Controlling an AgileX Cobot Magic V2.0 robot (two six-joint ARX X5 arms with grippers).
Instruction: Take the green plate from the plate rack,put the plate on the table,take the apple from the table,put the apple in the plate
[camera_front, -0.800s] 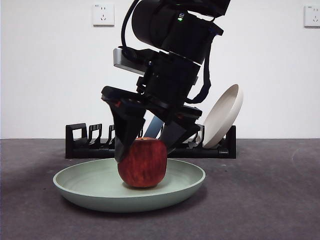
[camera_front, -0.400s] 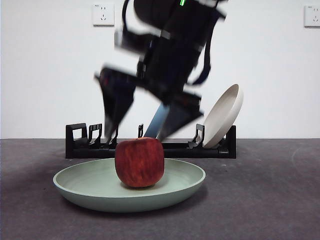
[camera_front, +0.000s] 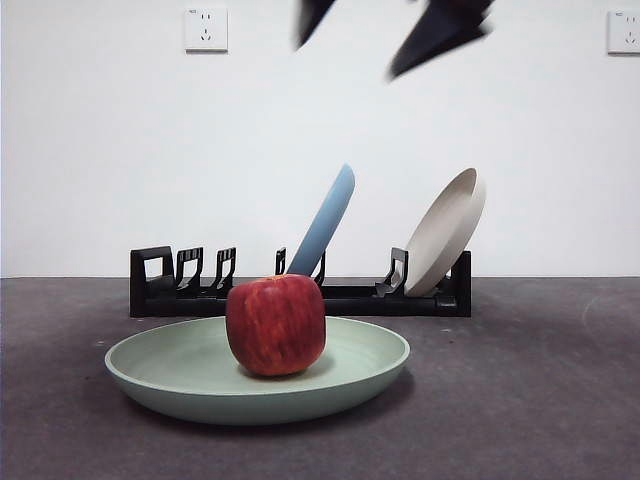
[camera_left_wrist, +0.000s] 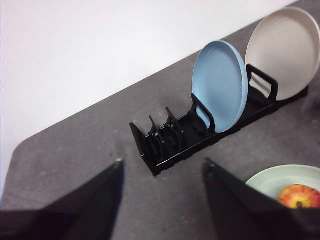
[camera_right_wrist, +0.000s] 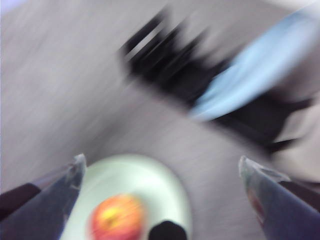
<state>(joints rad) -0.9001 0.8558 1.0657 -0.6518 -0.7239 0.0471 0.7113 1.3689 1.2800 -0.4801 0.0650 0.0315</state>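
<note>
The red apple (camera_front: 276, 324) stands in the pale green plate (camera_front: 180, 385), which lies flat on the dark grey table (camera_front: 520, 400). Both also show in the left wrist view, the apple (camera_left_wrist: 299, 196) in the plate (camera_left_wrist: 270, 179), and blurred in the right wrist view, the apple (camera_right_wrist: 116, 217) in the plate (camera_right_wrist: 150, 185). My right gripper (camera_right_wrist: 160, 165) is open and empty, high above the apple; its tips (camera_front: 380, 30) show at the top of the front view. My left gripper (camera_left_wrist: 162, 165) is open and empty, held away over the table. The black plate rack (camera_front: 300, 295) stands behind the plate.
A light blue plate (camera_front: 325, 220) and a beige plate (camera_front: 447, 232) lean in the rack, also in the left wrist view as the blue plate (camera_left_wrist: 220, 85) and the beige plate (camera_left_wrist: 285, 47). A white wall with two sockets is behind.
The right gripper has let go of the apple and risen fast from around it to the top of the front view. The apple stays in the green plate, shifted slightly left.
</note>
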